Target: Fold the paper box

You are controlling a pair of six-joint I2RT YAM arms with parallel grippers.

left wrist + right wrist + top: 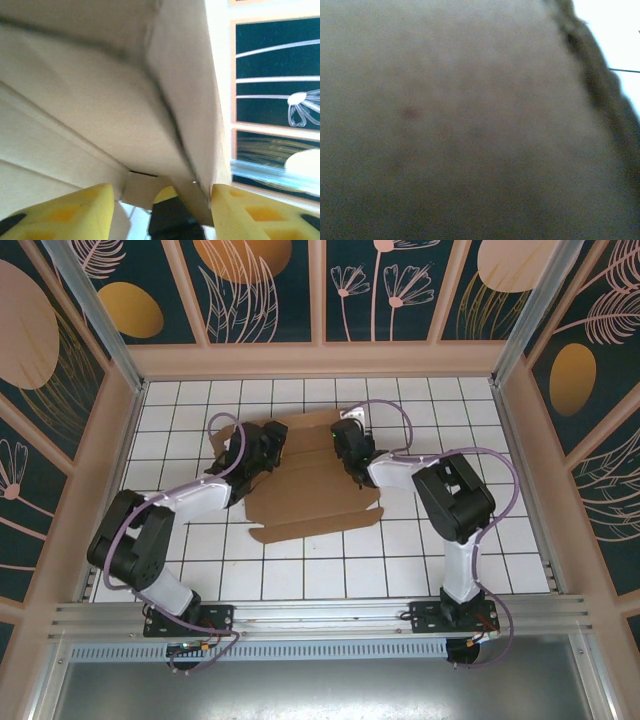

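The paper box (310,490) lies on the white tiled table (420,560), at the middle of its width and closer to the far edge than to the near edge. It is a brown cardboard sheet, partly folded. Its near flap lies flat on the tiles, with notches at the two ends of its fold line. The far part is raised where the 2 arms meet it.

The left gripper (265,448) is at the box's left end, toward the far left corner of the sheet. In the left wrist view this gripper (160,190) has its 2 yellow fingers (75,210) spread well apart, released. A raised cardboard wall (100,100) runs down toward the gap between them and passes just beside the right-hand finger. Neither finger presses on it.

The right gripper (348,443) is at the far right part of the box, reaching in from the right. Its jaws are clenched. The right wrist view is a blur of brown cardboard (445,125) very close to the lens, so whether cardboard is pinched between the jaws cannot be told.
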